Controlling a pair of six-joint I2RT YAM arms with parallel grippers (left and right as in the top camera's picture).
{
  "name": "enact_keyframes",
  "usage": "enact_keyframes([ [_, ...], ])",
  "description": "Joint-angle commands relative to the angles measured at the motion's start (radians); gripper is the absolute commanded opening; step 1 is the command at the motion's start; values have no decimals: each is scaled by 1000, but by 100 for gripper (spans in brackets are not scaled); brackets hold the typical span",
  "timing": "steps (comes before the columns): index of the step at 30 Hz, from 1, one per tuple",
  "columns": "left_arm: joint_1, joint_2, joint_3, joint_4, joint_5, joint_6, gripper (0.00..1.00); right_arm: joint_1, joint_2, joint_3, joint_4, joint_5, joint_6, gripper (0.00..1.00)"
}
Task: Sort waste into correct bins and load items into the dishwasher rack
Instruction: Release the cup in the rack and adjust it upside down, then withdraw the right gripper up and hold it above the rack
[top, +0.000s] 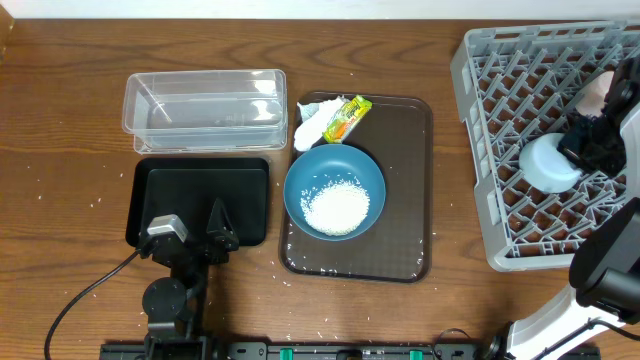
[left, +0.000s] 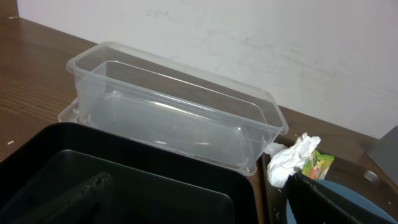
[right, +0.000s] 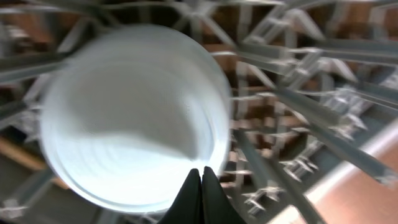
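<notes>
One item at least sits in the dishwasher rack (top: 500, 60): the small light-blue bowl (top: 548, 163), lying among the pegs near the middle of the rack's visible part. A pinkish shape (top: 596, 95) farther back in the rack may be the pink cup, but the right arm hides most of it. No white cup or chopsticks show anywhere.

Most of the sorting is left, as I judge it. The large dark-blue bowl (top: 334, 190) stands on the brown serving tray (top: 410, 180) at mid-table with a heap of rice (top: 334, 208) in it. The crumpled tissue (top: 310, 128) and snack wrapper (top: 347, 118) lie touching at the tray's far edge. Both bins, the clear tub (top: 205, 110) at far left and the black tray-bin (top: 200, 185) just nearer, hold nothing.

The right gripper (right: 202, 186) is closed, its fingertips pressed together at the light-blue bowl's rim. Whether they pinch that rim or only touch it I cannot tell through the blur. The left gripper (top: 193, 228) hangs over the black bin's near edge with jaws spread wide, holding nothing.
</notes>
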Motion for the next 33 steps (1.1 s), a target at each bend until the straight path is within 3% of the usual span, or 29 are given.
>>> enact_keyframes([
  [1,-5,-2,-18,-34,-8,9,91,-4,3,74,-50,128,64,1],
  [6,-5,-2,-18,-34,-8,9,91,11,-22,187,-150,10,38,1],
  [12,-5,-2,-18,-34,-8,9,91,118,-137,219,-159,-484,-215,2],
  [13,-5,-2,-18,-34,-8,9,91,155,-155,219,-154,-539,-252,6],
  [14,-5,-2,-18,-34,-8,9,91,192,-167,219,-152,-557,-270,15],
  [16,-5,-2,-18,-34,-8,9,91,278,-181,219,-151,-535,-273,53],
  [17,-5,-2,-18,-34,-8,9,91,336,-181,219,-153,-517,-273,59],
  [22,-5,-2,-18,-34,-8,9,91,555,-150,209,-151,-434,-268,65],
  [27,-5,-2,-18,-34,-8,9,91,721,-111,208,-132,-195,-128,75],
  [30,-5,-2,-18,-34,-8,9,91,754,-111,208,-111,-58,-53,99],
  [33,-5,-2,-18,-34,-8,9,91,736,-121,219,-112,13,-20,99],
])
